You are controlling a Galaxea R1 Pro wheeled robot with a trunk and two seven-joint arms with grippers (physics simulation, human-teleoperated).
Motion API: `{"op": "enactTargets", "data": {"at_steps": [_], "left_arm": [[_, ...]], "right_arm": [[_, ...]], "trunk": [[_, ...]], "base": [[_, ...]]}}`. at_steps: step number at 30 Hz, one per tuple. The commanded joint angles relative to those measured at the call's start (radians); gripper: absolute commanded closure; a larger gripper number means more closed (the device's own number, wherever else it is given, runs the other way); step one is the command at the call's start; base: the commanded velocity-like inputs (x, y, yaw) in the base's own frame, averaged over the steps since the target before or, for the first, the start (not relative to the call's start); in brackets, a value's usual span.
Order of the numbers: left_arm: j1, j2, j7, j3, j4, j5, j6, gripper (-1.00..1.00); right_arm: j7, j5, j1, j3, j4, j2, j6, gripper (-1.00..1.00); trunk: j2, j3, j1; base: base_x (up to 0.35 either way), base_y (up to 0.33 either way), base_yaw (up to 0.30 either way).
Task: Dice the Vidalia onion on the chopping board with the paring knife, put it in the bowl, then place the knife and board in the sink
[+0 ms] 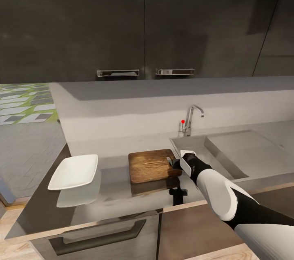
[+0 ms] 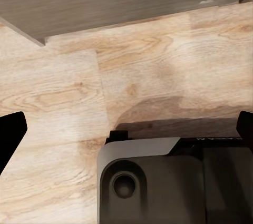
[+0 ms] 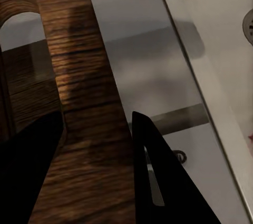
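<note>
Currently: board gripped at its sink-side end

The chopping board (image 1: 152, 165) is seen held a little above the countertop (image 1: 114, 198), between the bowl (image 1: 74, 171) and the sink (image 1: 196, 150). The right gripper (image 3: 97, 145) is closed on the board's end by the handle slot, one finger on each side. The left gripper (image 2: 126, 129) is held wide open over wood floor (image 2: 158, 60), nothing held.
</note>
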Motion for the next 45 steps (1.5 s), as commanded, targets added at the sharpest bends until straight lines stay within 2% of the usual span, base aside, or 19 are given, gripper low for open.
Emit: {"op": "enactTargets", "data": {"at_steps": [1,25,45], "left_arm": [[0.0,0.0,0.0,-0.001,-0.001,0.0,-0.002,-1.0],[0.0,0.0,0.0,0.0,-0.001,-0.001,-0.001,-1.0],[0.0,0.0,0.0,0.0,-0.001,-0.001,-0.001,-1.0]], "right_arm": [[0.001,0.01,-0.001,-0.008,-0.002,0.001,0.005,1.0],[0.0,0.009,-0.001,-0.008,-0.002,0.001,0.007,1.0],[-0.001,0.008,-0.001,-0.008,-0.002,0.003,0.007,1.0]], "trunk": [[-0.001,-0.002,0.0],[-0.001,-0.003,0.0],[-0.001,-0.033,0.0]], "base": [[0.0,0.0,0.0],[0.0,0.0,0.0],[0.0,0.0,0.0]]}}
